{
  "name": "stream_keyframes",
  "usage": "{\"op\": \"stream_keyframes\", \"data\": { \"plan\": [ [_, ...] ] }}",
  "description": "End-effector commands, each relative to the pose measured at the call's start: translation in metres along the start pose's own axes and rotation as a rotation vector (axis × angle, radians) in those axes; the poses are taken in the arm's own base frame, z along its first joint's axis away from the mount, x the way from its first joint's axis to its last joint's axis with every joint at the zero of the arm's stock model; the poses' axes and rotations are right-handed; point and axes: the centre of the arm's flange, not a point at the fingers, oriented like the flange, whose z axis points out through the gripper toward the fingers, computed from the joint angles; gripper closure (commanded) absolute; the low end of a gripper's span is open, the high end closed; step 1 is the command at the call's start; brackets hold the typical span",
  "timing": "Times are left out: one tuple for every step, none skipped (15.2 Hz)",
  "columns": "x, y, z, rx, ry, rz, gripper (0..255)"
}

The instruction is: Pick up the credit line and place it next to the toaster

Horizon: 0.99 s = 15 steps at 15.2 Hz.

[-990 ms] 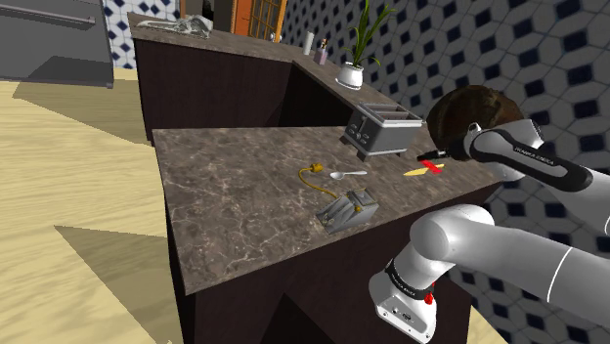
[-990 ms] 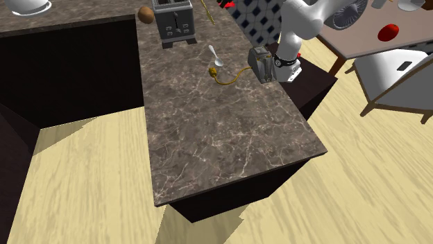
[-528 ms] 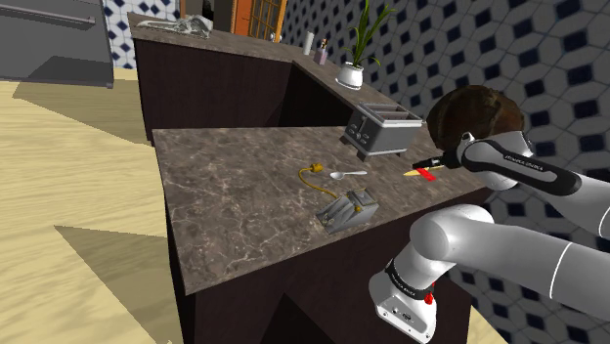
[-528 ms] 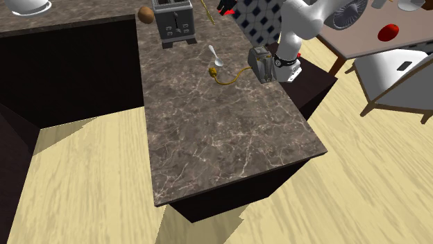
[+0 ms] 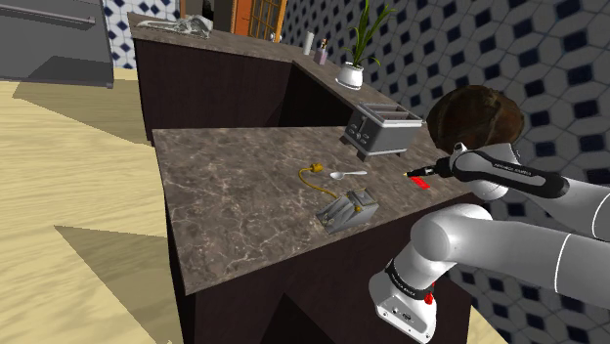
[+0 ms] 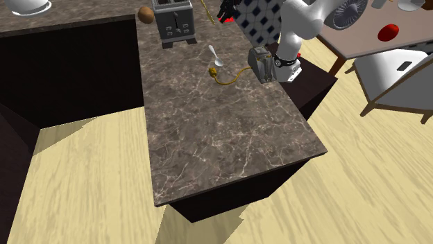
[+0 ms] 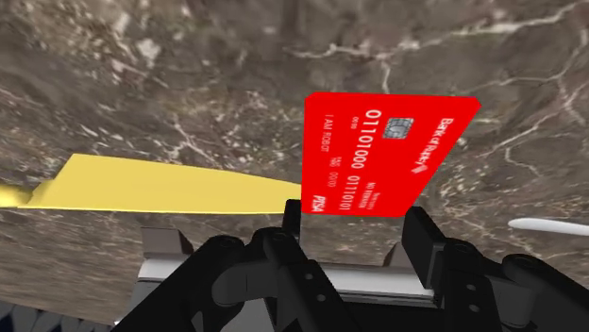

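gripper (image 7: 354,217): clamped on the red credit card (image 7: 379,151). fingers (image 7: 420,236) stand about one card edge apart. card's near edge spans the gap btw the tips, rest sticks out ahead of them, printed face to the cam. can't tell if the card touches anything below it

surroundings, shoulder view: wood floor (image 5: 78,166) at 9 o'clock, blue/white patterned tile wall (image 5: 547,59) at 1-3 o'clock, grey appliance (image 5: 54,44) at 10 o'clock. dark marble counter (image 5: 244,205) mid-frame w/ a second counter run (image 5: 225,49) behind it at 12. around the work area: brown round object (image 5: 474,112) at the toaster's 3 o'clock, toaster (image 5: 381,129), grey box-like item w/ yellow bits (image 5: 344,209), yellow cord (image 5: 313,176), white spoon (image 5: 347,174). potted plant (image 5: 354,70) beyond the toaster at its 11 o'clock

card vs gripper: right at the tips, low over the counter near its 3 o'clock edge. toaster at ~11 o'clock of it, near but apart. spoon at its 9 o'clock. wrist view: flat yellow strip (image 7: 160,184) lies on the marble, one end runs under the card
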Motion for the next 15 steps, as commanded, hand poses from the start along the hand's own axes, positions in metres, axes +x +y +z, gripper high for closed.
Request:
{"op": "stream_keyframes", "data": {
  "plan": [
    [-0.006, -0.001, 0.008, 0.0, 0.0, 0.0, 255],
    [-0.01, -0.001, 0.012, 0.0, 0.0, 0.0, 255],
    [-0.013, -0.001, 0.016, 0.0, 0.0, 0.0, 255],
    [-0.017, -0.001, 0.02, 0.0, 0.0, 0.0, 255],
    [-0.02, -0.001, 0.024, 0.0, 0.0, 0.0, 255],
    [-0.023, -0.001, 0.028, 0.0, 0.0, 0.0, 255],
    [-0.023, -0.001, 0.028, 0.0, 0.0, 0.0, 255],
    [-0.023, -0.001, 0.028, 0.0, 0.0, 0.0, 255],
    [-0.023, -0.001, 0.028, 0.0, 0.0, 0.0, 255],
    [-0.023, -0.001, 0.028, 0.0, 0.0, 0.0, 255],
    [-0.023, -0.001, 0.028, 0.0, 0.0, 0.0, 255],
    [-0.023, -0.001, 0.028, 0.0, 0.0, 0.0, 255],
    [-0.023, -0.001, 0.028, 0.0, 0.0, 0.0, 255],
    [-0.023, -0.001, 0.028, 0.0, 0.0, 0.0, 0],
    [-0.023, -0.001, 0.028, 0.0, 0.0, 0.0, 0]
  ]
}}
